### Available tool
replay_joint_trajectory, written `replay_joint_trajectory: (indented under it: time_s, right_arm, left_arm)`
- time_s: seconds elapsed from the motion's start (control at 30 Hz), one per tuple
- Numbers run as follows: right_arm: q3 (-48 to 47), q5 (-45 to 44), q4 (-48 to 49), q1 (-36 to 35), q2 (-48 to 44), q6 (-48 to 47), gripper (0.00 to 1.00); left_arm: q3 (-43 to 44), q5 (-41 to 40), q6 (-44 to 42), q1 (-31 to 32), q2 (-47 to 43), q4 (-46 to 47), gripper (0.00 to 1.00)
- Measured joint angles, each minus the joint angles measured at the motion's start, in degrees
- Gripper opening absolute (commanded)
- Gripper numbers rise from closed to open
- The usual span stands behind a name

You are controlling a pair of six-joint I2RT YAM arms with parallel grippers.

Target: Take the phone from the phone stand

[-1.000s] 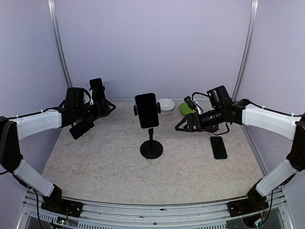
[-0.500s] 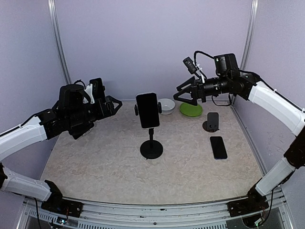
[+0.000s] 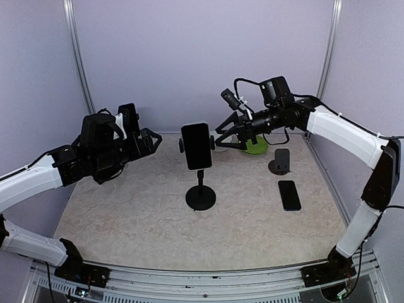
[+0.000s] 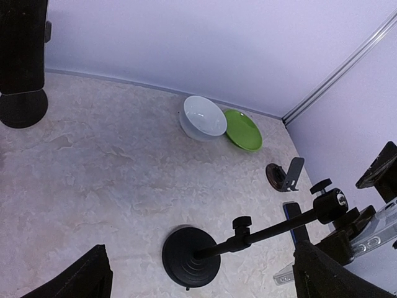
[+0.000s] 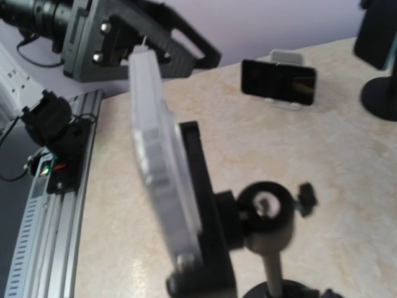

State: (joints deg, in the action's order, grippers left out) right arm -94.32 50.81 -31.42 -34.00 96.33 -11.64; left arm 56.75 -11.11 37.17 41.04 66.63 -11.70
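The phone [image 3: 196, 146], black and upright, sits clamped in the phone stand [image 3: 201, 197], a black pole on a round base at mid table. My right gripper [image 3: 219, 139] hovers open just right of the phone, level with it and not touching. In the right wrist view the phone [image 5: 162, 167] shows edge-on in a clear case, with the stand's clamp [image 5: 208, 230] behind it; my own fingers are out of that view. My left gripper [image 3: 150, 141] is open to the left of the phone, well apart. The left wrist view looks down on the stand's base [image 4: 191, 256].
A second phone [image 3: 290, 194] lies flat at the right, behind it a small empty holder [image 3: 279, 161]. A white bowl [image 4: 203, 118] and a green plate [image 4: 243, 129] sit at the back. Another phone on a white holder [image 5: 279, 81] and a dark stand [image 4: 22, 62] are on the left.
My right arm lifted from low beside the flat phone, then swung left and down to the clamped phone's right side. My left arm rose and turned toward the stand. Both grippers stayed open.
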Motion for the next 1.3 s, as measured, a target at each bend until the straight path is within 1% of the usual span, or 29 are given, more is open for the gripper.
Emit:
replay_joint_trajectory:
  time_s: [0.13,0.37,0.57,0.77,0.93,1.07,1.17,1.3]
  right_arm:
    - [-1.09,-0.17,-1.46,-2.03,2.14,-1.09,0.79]
    - [-3.17,-0.68,-3.21,-4.28,4.7,-2.21,0.65]
    - [-4.61,-0.74,-3.56,-4.5,5.68,-1.95,0.41]
    - [-4.63,-0.52,-3.32,-4.5,6.03,-0.24,0.24]
    - [-4.5,-1.51,-1.16,-4.44,6.12,1.25,0.11]
    - [-2.67,-1.49,3.19,-4.46,6.03,4.96,0.0]
    - [-0.44,-1.42,7.23,-4.46,5.4,8.37,0.0]
    - [4.37,-1.49,13.99,-4.44,3.48,14.51,0.0]
  left_arm:
    - [0.13,-0.07,-0.15,0.0,0.24,0.02,0.99]
    - [0.85,-0.17,-0.61,0.0,0.68,0.04,0.99]
    - [0.85,-0.74,-0.79,0.0,0.26,0.04,0.99]
    - [0.83,-1.44,-0.83,0.0,-1.6,0.02,0.99]
    - [0.83,-2.16,-1.22,0.72,-2.71,0.02,0.99]
    - [0.83,-3.56,-1.7,3.63,-2.71,-0.72,0.99]
    - [0.83,-5.11,-2.14,7.41,-2.47,-0.87,0.99]
    - [0.83,-8.07,-2.97,14.21,-1.05,-0.9,0.99]
